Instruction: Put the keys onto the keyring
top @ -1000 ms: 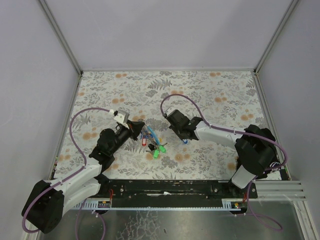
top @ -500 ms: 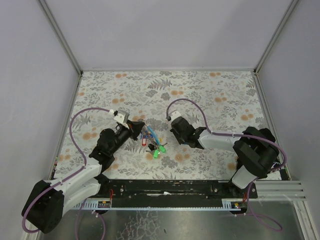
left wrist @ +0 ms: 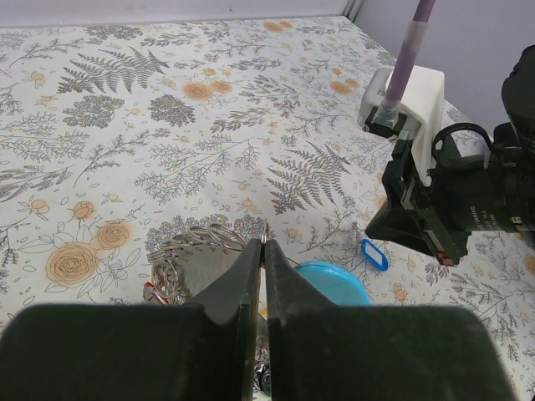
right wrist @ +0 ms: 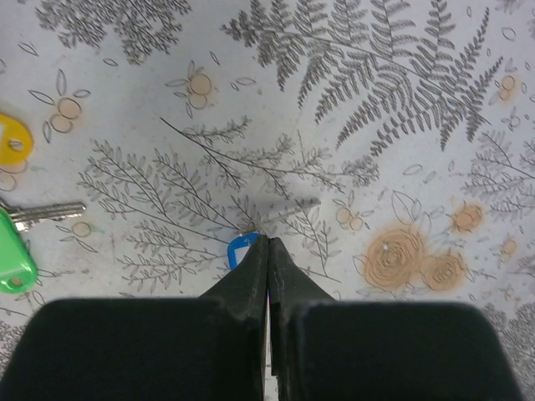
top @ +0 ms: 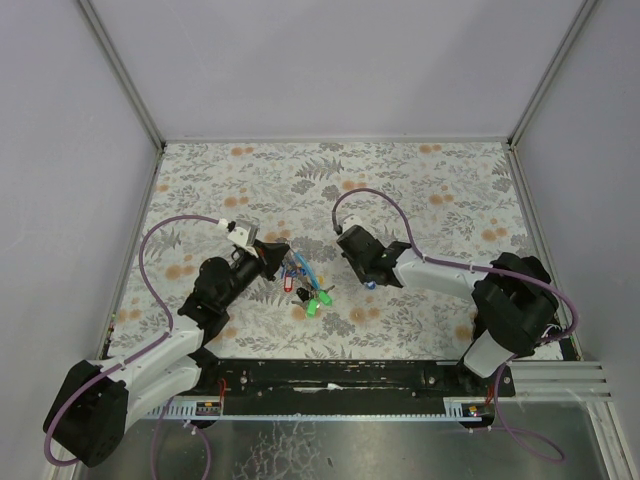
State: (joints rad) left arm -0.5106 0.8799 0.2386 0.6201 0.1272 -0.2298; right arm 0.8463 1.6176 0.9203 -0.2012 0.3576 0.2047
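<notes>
My left gripper is shut, with a thin wire of the keyring pinched at its tips; silvery rings fan out to the left and the light-blue strap shows to the right. In the top view the left gripper sits at the bunch, with red and green keys beside it. My right gripper is shut, its tips just above the cloth over a blue key, whose cap is partly hidden under the left finger. In the left wrist view the blue key lies flat on the table.
A green key cap, a bare key blade and a yellow cap lie left of the right gripper. The right arm's camera block and purple cable stand close to the left gripper. The floral cloth ends at grey walls.
The right gripper shifted a little toward the near right and then settled back over the blue key. The left arm and the keyring have not moved.
</notes>
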